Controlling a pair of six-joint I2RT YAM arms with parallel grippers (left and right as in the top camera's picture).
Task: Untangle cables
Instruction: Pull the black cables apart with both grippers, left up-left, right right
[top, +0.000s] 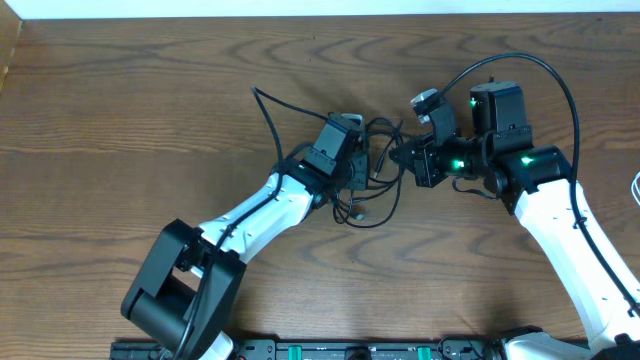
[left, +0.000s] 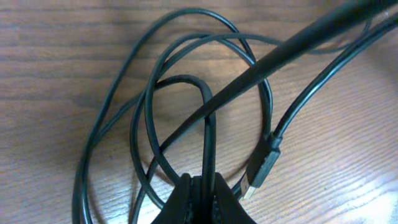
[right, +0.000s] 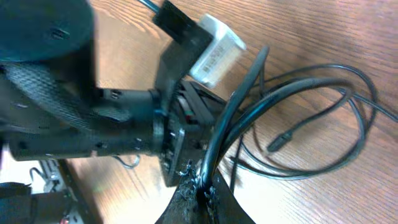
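Wood table: L tool clamped on black cable; R tool clamped on black strand, same tangle.

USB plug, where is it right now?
Left wrist view, lower right: the USB plug hangs in the air just right of the left fingers, which pinch a black cable loop.

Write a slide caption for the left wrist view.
Left gripper pinches a looping black cable; a USB plug hangs alongside.

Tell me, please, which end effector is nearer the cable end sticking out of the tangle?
Left. That cable end hangs beside the left end effector; the right end effector grips the tangle's opposite side.
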